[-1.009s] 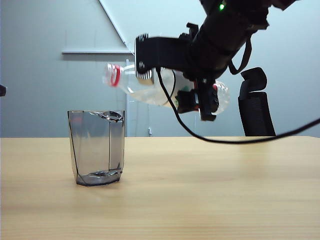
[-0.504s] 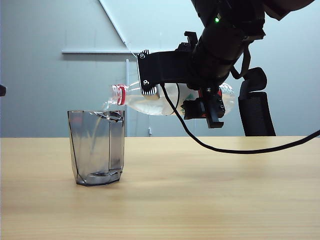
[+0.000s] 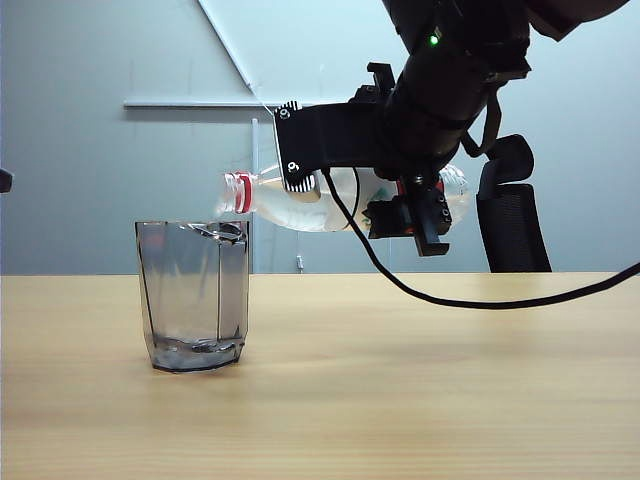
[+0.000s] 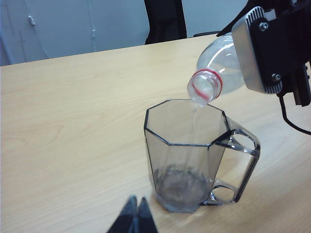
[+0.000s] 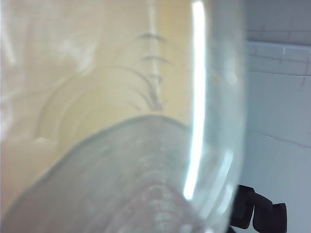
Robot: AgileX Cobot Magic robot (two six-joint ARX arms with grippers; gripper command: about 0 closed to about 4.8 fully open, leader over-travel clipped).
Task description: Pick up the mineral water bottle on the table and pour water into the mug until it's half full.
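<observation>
On the left of the exterior view the mug (image 3: 193,296) stands upright on the table (image 3: 400,380), and it holds only a thin layer of water (image 3: 198,348) at its thick base. Above its rim, the mouth of the mineral water bottle (image 3: 300,203) with the red neck ring reaches just over the right edge of the cup; a second ago the bottle was higher, tilted with its neck slightly up, and its mouth was already over the opening. Since half a second ago it has almost not moved, lying nearly level with the neck a little lower. In the left wrist view a thin clear stream falls from the bottle mouth (image 4: 205,87) into the mug (image 4: 194,155), so the pouring has begun. The level is far below half, so I judge that most of the pour is still to do. The left pincer (image 4: 136,216) waits near the mug, apart from it, with its fingertips pressed together and empty. To the right, the right pincer (image 3: 405,205) is clamped around the body of the bottle and carries it in the air; the bottle wall fills the right wrist view.
</observation>
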